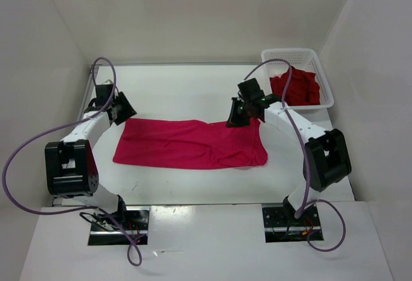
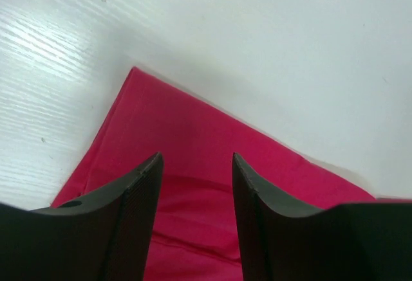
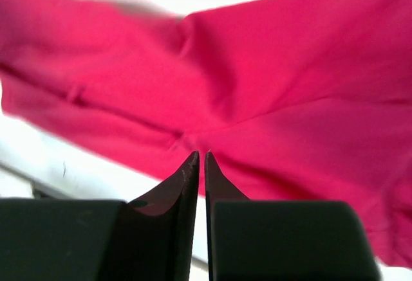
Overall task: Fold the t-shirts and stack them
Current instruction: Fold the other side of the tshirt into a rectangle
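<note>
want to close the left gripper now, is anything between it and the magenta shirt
nothing visible does. the left gripper hangs open right over the far left corner of the magenta shirt, and only bare cloth shows between its fingers.

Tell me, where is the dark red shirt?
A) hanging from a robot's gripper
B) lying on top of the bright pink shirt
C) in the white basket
C: the dark red shirt sits bunched inside the white basket, apart from the magenta shirt spread out flat.
</note>
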Robot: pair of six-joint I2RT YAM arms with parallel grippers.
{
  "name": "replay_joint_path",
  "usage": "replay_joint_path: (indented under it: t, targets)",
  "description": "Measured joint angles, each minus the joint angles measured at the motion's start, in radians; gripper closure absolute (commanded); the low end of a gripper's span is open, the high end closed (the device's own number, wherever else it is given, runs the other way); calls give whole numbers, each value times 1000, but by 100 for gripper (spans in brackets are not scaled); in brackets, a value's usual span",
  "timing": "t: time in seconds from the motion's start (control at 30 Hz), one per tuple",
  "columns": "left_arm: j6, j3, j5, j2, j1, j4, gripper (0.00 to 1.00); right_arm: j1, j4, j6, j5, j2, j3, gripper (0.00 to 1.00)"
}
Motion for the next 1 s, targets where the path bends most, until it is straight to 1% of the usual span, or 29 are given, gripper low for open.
replay_joint_path:
  t: [0.07,0.13,0.17,0.23,0.33,0.47,0.53,0.6,0.67,0.8,0.83,0.93,1.0]
  targets:
    - [-2,-13,19,0,-1,4,49,-39,8,-6,8,8,3,90]
    - [-8,-49,46,0,-4,22,51,-48,18,-7,2,27,11,90]
    - [-12,-73,56,2,-9,24,55,-46,28,-7,-5,40,13,90]
    - [-24,-96,70,17,-26,17,56,-35,41,-6,-16,56,13,90]
    - [-31,-102,94,70,-58,13,61,-16,57,-6,-36,71,13,89]
    - [-31,-126,97,88,-71,-13,62,-6,79,-5,-51,74,8,88]
    - [-31,-144,84,75,-71,-26,62,-5,105,0,-49,74,-12,88]
    - [-30,-153,69,58,-71,-48,62,-5,118,6,-44,74,-44,85]
    - [-30,-154,60,48,-71,-61,59,-5,123,14,-35,74,-80,84]
    - [-32,-163,41,35,-69,-85,57,-5,122,21,-5,74,-114,81]
    - [-35,-170,38,19,-65,-94,56,-6,122,22,2,74,-114,79]
    - [-51,-176,29,-60,-44,-118,54,-14,121,24,18,72,-109,77]
    - [-58,-148,27,-103,-32,-121,49,-26,115,23,36,72,-94,77]
